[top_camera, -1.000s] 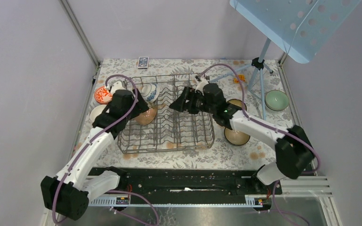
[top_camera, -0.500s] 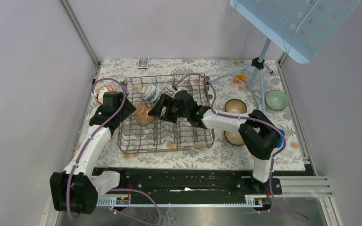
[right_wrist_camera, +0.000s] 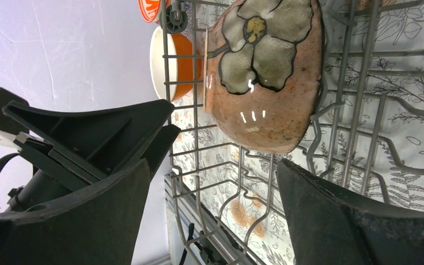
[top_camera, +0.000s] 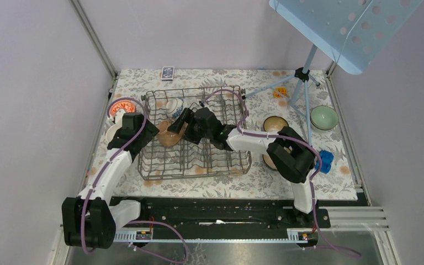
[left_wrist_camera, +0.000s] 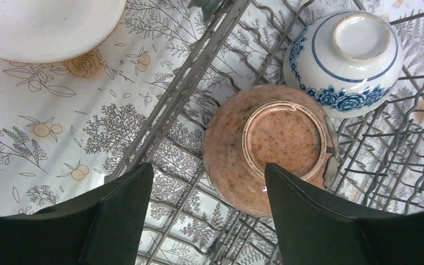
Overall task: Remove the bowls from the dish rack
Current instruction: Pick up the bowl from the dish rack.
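Note:
The grey wire dish rack (top_camera: 226, 160) holds a speckled brown bowl (top_camera: 169, 137) tilted on its side at its left end and a blue-and-white bowl (top_camera: 174, 106) behind it. My left gripper (top_camera: 150, 133) is open at the rack's left edge, just left of the brown bowl. In the left wrist view the bowl's foot (left_wrist_camera: 282, 138) faces the camera, ahead of the open gripper (left_wrist_camera: 207, 221). My right gripper (top_camera: 180, 120) is open over the rack, on the bowl's right. In the right wrist view the bowl's flowered outside (right_wrist_camera: 265, 61) lies ahead of the open gripper (right_wrist_camera: 212, 215).
A red patterned bowl (top_camera: 122, 106) and a white bowl (top_camera: 111, 130) sit left of the rack. Two brown bowls (top_camera: 276, 122) and a green bowl (top_camera: 324, 117) sit to the right. A tripod (top_camera: 303, 77) stands at back right. A small card (top_camera: 167, 72) lies behind the rack.
My right arm has swung left across the rack to the brown bowl. My left gripper has drawn back left from that bowl to the rack's edge.

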Available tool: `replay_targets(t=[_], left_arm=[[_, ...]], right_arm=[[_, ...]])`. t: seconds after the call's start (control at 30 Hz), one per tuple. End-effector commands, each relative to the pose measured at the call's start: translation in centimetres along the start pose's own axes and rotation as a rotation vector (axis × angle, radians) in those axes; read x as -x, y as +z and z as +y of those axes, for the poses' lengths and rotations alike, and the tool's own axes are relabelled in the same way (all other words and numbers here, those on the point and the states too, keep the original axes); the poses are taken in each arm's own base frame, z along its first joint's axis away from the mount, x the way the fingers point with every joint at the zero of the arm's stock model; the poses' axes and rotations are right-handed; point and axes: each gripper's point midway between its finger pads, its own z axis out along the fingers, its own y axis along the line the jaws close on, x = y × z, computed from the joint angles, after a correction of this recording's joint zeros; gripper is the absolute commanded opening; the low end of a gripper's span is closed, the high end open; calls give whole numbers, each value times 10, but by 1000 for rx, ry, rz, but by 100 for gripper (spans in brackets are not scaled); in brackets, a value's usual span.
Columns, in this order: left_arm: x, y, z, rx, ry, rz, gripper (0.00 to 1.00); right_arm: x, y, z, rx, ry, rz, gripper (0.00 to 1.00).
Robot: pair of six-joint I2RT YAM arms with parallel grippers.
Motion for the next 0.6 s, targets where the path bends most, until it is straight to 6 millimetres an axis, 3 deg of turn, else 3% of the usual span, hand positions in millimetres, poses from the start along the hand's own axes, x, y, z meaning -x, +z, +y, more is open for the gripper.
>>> replay_targets(t=[0.0, 0.17, 0.57], left_arm=[[17, -3, 4, 3, -66, -90, 79], [20, -6, 6, -9, -114, -127, 79], [15, -7, 17, -21, -171, -172, 80]], right_arm=[[12, 5, 14, -31, 31, -108, 93], [14, 9, 7, -101, 37, -150, 96], [-4, 17, -12, -168, 69, -151, 99]])
